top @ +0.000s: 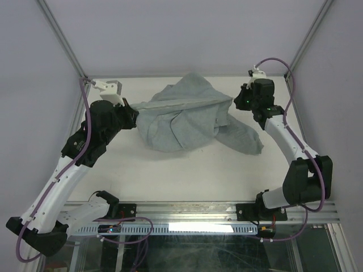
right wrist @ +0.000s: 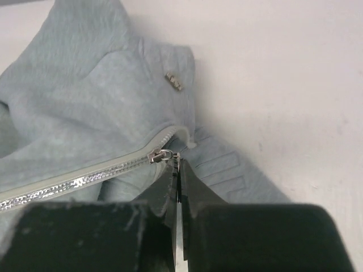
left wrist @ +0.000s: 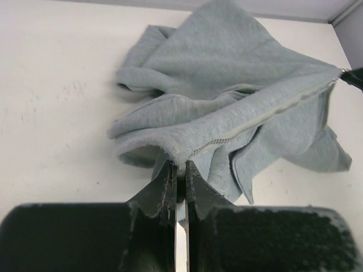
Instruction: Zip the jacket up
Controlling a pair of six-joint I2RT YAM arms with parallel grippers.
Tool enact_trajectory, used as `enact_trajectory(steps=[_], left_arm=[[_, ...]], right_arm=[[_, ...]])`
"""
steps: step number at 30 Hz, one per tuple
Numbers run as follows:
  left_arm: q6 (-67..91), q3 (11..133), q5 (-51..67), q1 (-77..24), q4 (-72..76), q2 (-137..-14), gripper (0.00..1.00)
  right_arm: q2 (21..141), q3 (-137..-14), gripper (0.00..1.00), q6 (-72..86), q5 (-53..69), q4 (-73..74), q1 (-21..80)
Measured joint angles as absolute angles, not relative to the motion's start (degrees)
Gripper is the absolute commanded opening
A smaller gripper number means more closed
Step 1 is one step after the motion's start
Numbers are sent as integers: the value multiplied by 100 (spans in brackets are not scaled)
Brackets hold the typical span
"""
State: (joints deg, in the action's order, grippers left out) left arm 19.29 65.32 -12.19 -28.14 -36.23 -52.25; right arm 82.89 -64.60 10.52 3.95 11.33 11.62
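Note:
The pale grey-green jacket (top: pixel 187 116) lies rumpled at the back middle of the table, its zipper line stretched taut between my two grippers. My left gripper (top: pixel 131 111) is shut on the jacket's hem end (left wrist: pixel 177 148) beside the zipper teeth. My right gripper (top: pixel 239 102) is shut on the small metal zipper pull (right wrist: pixel 177 157), with the slider (right wrist: pixel 156 154) sitting near the far end of the closed silver zipper (right wrist: pixel 79 182). A small metal tag (right wrist: pixel 173 81) shows on the fabric above.
The white table (top: pixel 187 175) is walled by pale panels with metal frame posts (top: pixel 62 39) at the back corners. A sleeve (top: pixel 247 139) trails toward the right arm. A metal rail (top: pixel 198 212) runs along the near edge.

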Motion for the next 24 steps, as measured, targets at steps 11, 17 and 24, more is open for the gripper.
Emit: enact_trajectory(steps=[11, 17, 24], left_arm=[[1638, 7599, -1918, -2738, -3743, -5579, 0], [1625, 7535, -2067, -2731, -3651, -5457, 0], [1774, 6442, -1925, -2689, -3529, -4772, 2]], right_arm=[[7577, -7122, 0, 1111, 539, 2027, -434], [6871, -7157, 0, 1175, 991, 2300, -854], [6163, -6224, 0, 1238, 1516, 2294, -1046]])
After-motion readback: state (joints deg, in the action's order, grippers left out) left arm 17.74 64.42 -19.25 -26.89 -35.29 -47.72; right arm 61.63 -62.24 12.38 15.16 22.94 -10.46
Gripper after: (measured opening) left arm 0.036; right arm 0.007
